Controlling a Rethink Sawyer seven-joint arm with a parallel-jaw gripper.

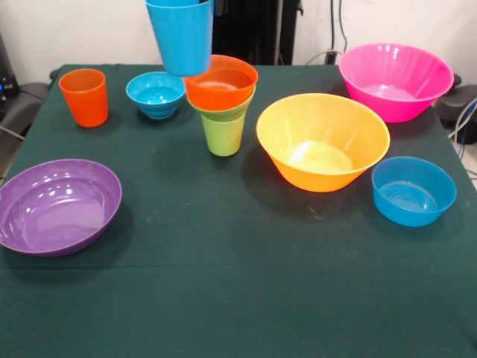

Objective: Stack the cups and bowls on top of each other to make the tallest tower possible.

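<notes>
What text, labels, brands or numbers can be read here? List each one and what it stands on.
None can be read. The orange cup, the light blue cup held up above the tower, and the purple bowl, yellow-orange bowl and pink bowl are plain plastic with no print showing. The green table cloth bears no marks either.

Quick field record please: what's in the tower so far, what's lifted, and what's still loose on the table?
tower: lime green plastic cup as base, small green bowl, medium orange bowl on top
lifted: light blue plastic cup, above the tower's left side
loose: orange cup, small blue bowl, purple bowl, yellow-orange bowl, pink bowl, medium blue bowl
jaws: hidden
</notes>
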